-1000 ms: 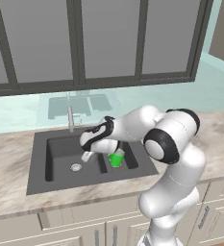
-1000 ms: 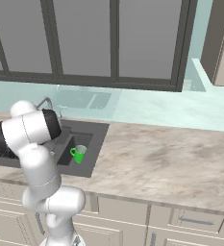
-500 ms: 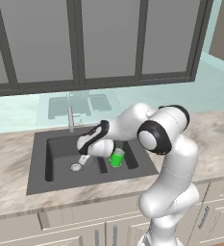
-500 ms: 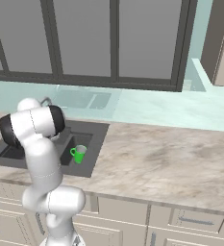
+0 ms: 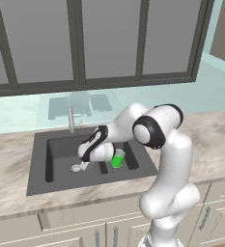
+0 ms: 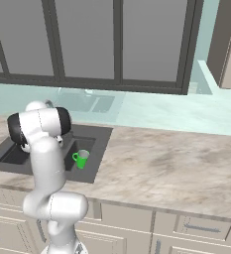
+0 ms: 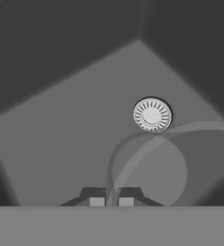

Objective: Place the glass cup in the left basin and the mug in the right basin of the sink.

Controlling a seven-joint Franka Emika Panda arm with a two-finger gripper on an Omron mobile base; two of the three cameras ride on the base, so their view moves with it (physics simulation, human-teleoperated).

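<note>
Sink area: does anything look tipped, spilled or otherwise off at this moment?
Nothing stands out. The mug stands upright in the right basin; the end effector holds the glass cup by its rim, low over the left basin.

Words: none can be read anywhere.
Numbers: none.
Mug [image 5: 117, 158]: plain green, no label or brand.
Sink [image 5: 39, 178]: plain dark, no marks.
Worktop [image 6: 176, 168]: only marble swirls, no writing.

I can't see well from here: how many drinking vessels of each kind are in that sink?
Green mug: 1, in the right basin.
Glass cup: 1, held by the gripper over the left basin.
Total: 2.
</note>
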